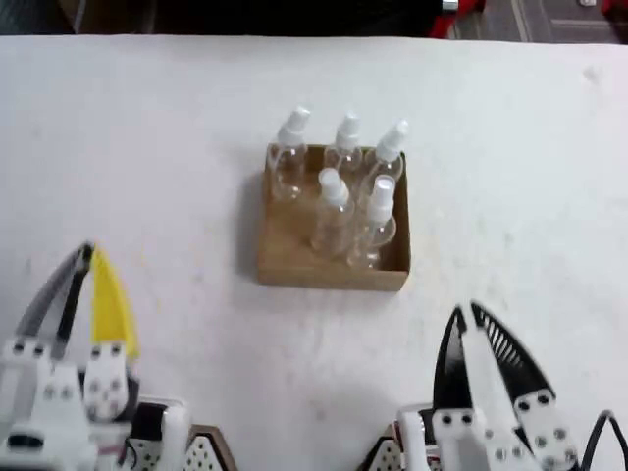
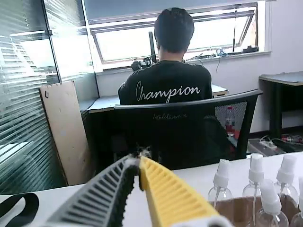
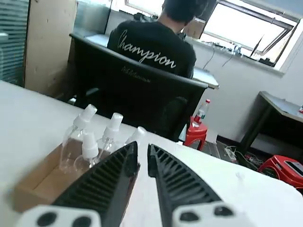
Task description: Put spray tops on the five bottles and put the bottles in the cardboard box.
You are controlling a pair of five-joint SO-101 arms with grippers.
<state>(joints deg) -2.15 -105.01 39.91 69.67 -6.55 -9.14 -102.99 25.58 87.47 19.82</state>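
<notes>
The cardboard box (image 1: 294,263) sits mid-table. Several clear bottles (image 1: 332,211) stand upright inside it, each with a white spray top (image 1: 294,122). My left gripper (image 1: 90,251), with one grey and one yellow finger, rests near the table's front left corner, shut and empty, well short of the box. My right gripper (image 1: 465,314), with black fingers, rests at the front right, slightly open and empty. From the left wrist I see the left gripper (image 2: 138,161) with the bottles (image 2: 220,187) beyond it. From the right wrist, the right gripper (image 3: 141,147) points past the box (image 3: 38,184) and bottles (image 3: 78,137).
The white table (image 1: 147,147) is bare around the box on all sides. Beyond its far edge, a person sits in a black office chair (image 2: 189,127) facing away, not touching anything on the table.
</notes>
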